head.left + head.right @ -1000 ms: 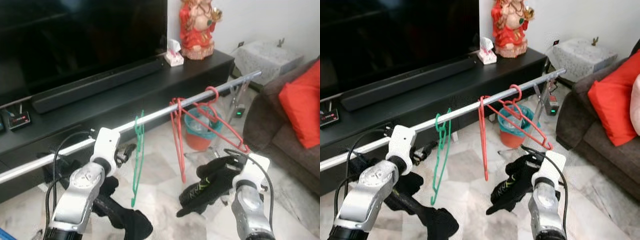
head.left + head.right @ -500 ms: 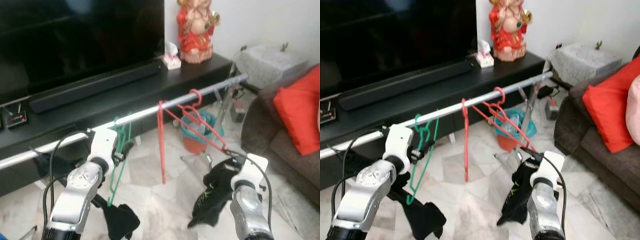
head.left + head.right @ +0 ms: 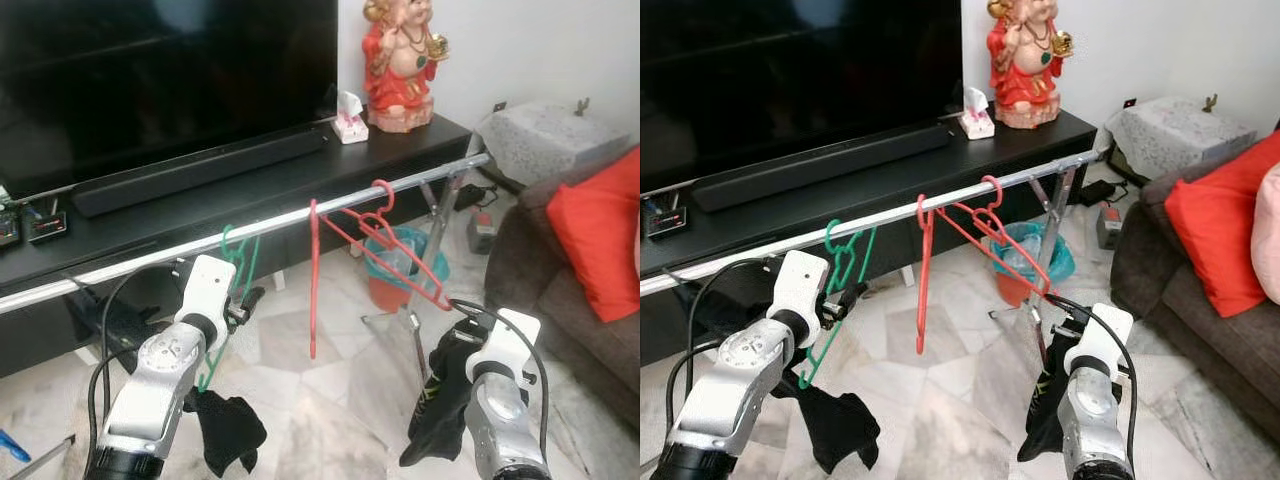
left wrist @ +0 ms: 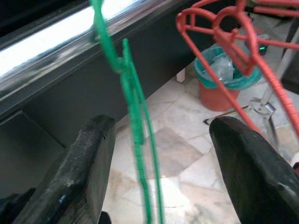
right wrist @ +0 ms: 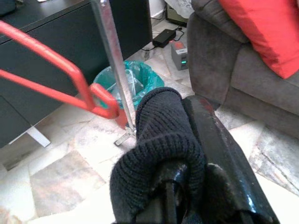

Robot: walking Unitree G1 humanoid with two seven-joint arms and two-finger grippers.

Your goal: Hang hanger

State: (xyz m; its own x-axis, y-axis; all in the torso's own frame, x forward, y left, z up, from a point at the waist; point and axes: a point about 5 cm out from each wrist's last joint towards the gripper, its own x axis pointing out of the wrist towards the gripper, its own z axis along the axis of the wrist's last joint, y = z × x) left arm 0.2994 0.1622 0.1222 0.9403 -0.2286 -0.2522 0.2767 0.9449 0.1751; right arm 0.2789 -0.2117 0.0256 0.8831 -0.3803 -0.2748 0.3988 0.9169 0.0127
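Observation:
A green hanger (image 3: 236,262) hangs by its hook on the silver rail (image 3: 280,222) in front of the TV stand. My left gripper (image 4: 159,158) is open just below the rail. Its fingers (image 4: 79,172) stand on either side of the green hanger's neck (image 4: 133,107) without touching it. Two red hangers (image 3: 313,280) hang further right on the same rail. My right gripper (image 3: 452,375) is low on the right, shut on a black knitted cloth (image 5: 161,140) that droops from it. Another black cloth (image 3: 226,432) dangles under my left forearm; I cannot tell what it hangs from.
The black TV stand (image 3: 400,135) carries a soundbar (image 3: 200,172), a red statue (image 3: 402,65) and a tissue box (image 3: 350,105). An orange bin with a teal liner (image 3: 395,270) stands behind the rack's leg (image 3: 428,250). A grey sofa with a red cushion (image 3: 595,225) is at right.
The whole view has shifted. The black cloth in my right gripper swung from pointing left to hanging down. The green hanger is now closer to my left gripper.

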